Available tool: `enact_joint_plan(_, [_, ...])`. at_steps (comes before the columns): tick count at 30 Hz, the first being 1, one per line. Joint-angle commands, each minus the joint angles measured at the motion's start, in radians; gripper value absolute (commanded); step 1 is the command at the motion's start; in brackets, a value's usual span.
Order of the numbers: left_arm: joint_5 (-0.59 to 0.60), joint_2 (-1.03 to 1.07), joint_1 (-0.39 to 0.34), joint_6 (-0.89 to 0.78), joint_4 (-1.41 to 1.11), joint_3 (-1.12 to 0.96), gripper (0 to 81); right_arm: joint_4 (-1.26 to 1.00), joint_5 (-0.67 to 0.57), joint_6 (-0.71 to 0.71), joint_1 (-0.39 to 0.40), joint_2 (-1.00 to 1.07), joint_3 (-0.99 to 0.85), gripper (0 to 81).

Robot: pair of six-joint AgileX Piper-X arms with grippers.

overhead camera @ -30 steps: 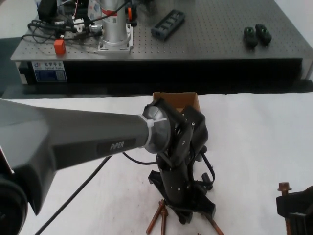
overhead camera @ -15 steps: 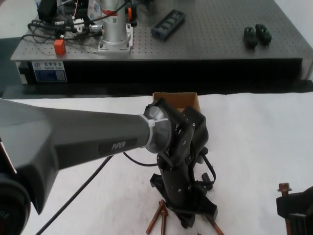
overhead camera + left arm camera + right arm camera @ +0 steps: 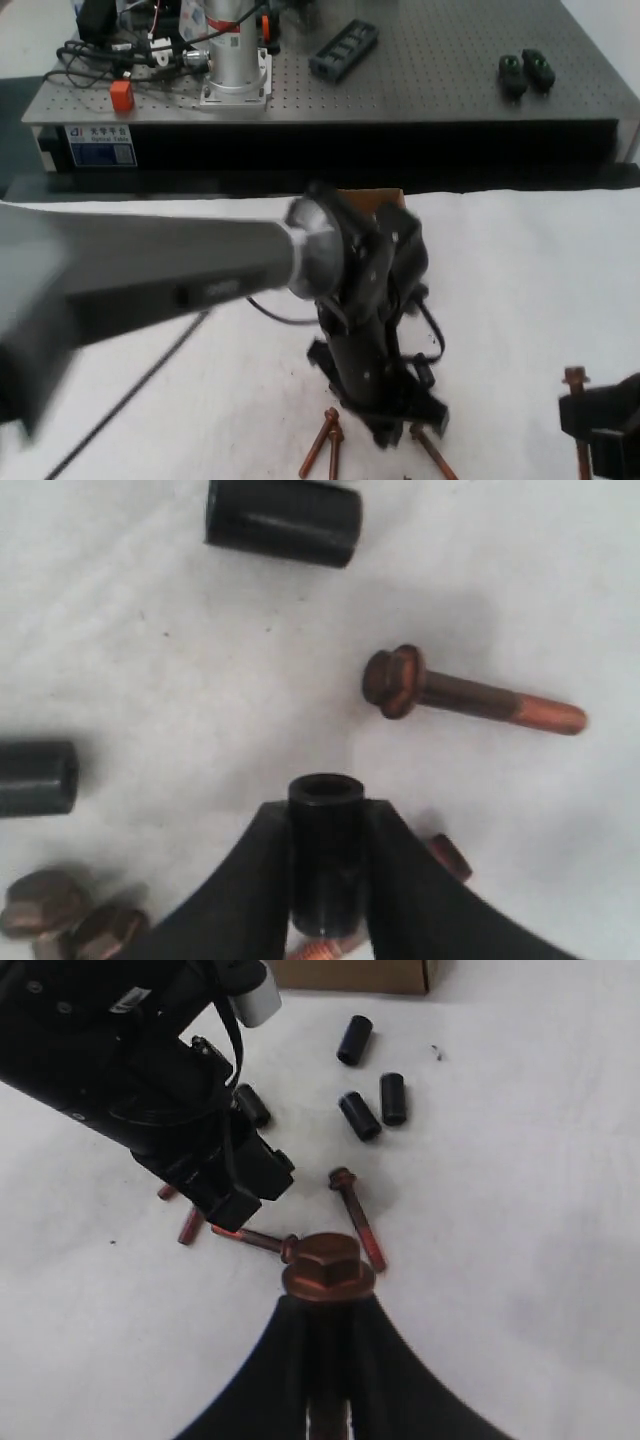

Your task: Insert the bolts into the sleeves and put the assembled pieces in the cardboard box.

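Box: the cardboard box (image 3: pixel 350 975) stands at the far edge of the white cloth (image 3: pixel 520 1210), about midway along it. Its outer wall faces the right wrist camera, and in the high view the left arm crosses in front of it, so what lies inside cannot be told.
Left: the left gripper (image 3: pixel 328 825) hangs low over the cloth toward the middle of its near edge. Its fingers are clamped on the held sleeve (image 3: pixel 327 880), a black tube standing on end between them with its open bore toward the wrist camera.
Right: the right gripper (image 3: pixel 328 1312) sits by the cloth's near right corner, closed tight on the shank of the held bolt (image 3: pixel 328 1263). The bolt's flanged hex head (copper-coloured, like the others) stands clear above the fingertips.
Sleeves: four loose sleeves (image 3: pixel 359 1115) lie on their sides on the cloth between the box and the left gripper. They are apart from one another, and one lies just beside the left arm's wrist.
Bolts: the loose bolts (image 3: pixel 357 1218) lie flat near the cloth's near edge, around the left gripper, and one runs partly under it. In the left wrist view one lies near the held sleeve, apart from it.
Behind: a perforated metal table (image 3: pixel 420 70) runs along beyond the cloth's far edge.
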Motion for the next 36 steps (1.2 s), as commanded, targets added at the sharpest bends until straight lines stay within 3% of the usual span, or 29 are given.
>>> enact_joint_plan(1, [-0.062,-0.263,-0.002,-0.002,-0.067,0.061,0.6,-0.191,-0.137,0.0,-0.006,-0.046,-0.001,1.3])
enact_joint_plan(5, [-0.061,-0.543,-0.002,-0.029,-0.22,0.24,0.6,-0.453,-0.313,0.1,-0.006,-0.073,-0.001,1.3])
enact_joint_plan(9, [0.152,-0.803,-0.002,-0.072,-0.444,0.443,0.6,-0.695,-0.401,0.248,0.0,-0.057,-0.001,1.3])
enact_joint_plan(14, [0.291,-1.002,-0.004,-0.085,-0.605,0.56,0.6,-0.917,-0.417,0.361,0.0,-0.007,-0.003,1.3])
enact_joint_plan(20, [0.354,-1.04,-0.004,-0.085,-0.608,0.568,0.6,-1.044,-0.51,0.455,0.0,0.074,-0.003,1.3])
enact_joint_plan(36, [0.373,-1.04,-0.004,-0.092,-0.611,0.568,0.6,-1.042,-0.658,0.453,0.0,0.135,-0.003,1.3])
